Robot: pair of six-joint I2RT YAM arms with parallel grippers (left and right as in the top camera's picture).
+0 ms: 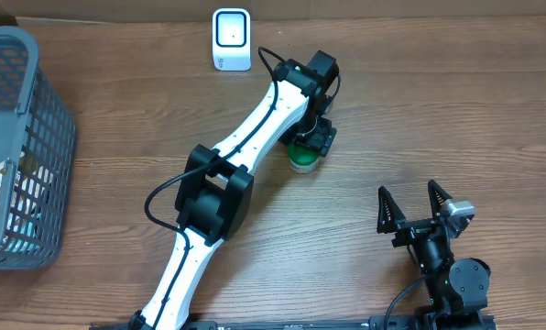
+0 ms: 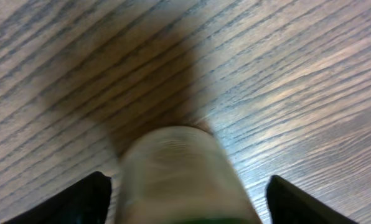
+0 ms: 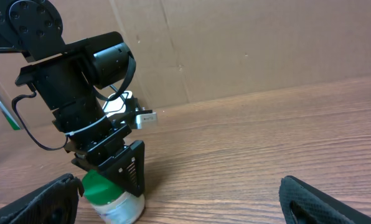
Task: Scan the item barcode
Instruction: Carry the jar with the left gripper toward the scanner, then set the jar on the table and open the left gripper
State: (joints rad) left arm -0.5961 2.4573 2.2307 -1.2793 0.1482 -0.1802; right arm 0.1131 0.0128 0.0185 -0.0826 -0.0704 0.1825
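**Bottle (image 2: pixel 179 180) stands loose between spread jaws**

Green-capped and upright on the table (image 2: pixel 297 74), it sits between the left gripper's (image 2: pixel 187 190) fingers, which stand wide with a gap on each side, gripping nothing. Beyond that gripper, to its left, sits the scanner (image 1: pixel 232 38). I cannot tell whether a scan has happened. Well off to the right, the right gripper (image 1: pixel 412 209) gapes empty.

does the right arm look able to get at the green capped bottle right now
Probably not cleanly: the left gripper stands open around the bottle, blocking most approaches for the open right gripper.
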